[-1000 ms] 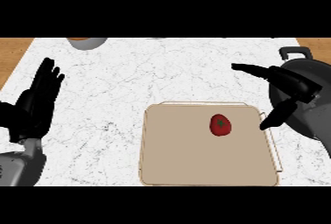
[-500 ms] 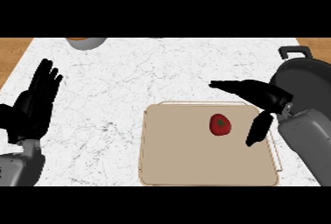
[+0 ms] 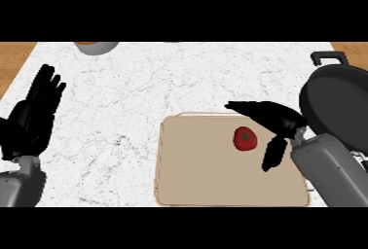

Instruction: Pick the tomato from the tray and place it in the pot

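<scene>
Just left of our right hand [image 3: 277,127], whose fingers and thumb are spread apart, sits the tomato [image 3: 245,138]. We should lower around it squarely before closing.

The counter [image 3: 179,78] looks like white veined marble with wood at its edges — the tray [image 3: 208,180] matt beige, the tomato [image 3: 245,138] smooth, the pot [image 3: 338,104] dark matt metal

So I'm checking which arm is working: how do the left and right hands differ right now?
The left hand rests at the view's left edge over bare counter, fingers straight and up. The right hand hangs over the tray, fingers and thumb spread either side of the tomato, not closed on it. Both are black and open.
</scene>
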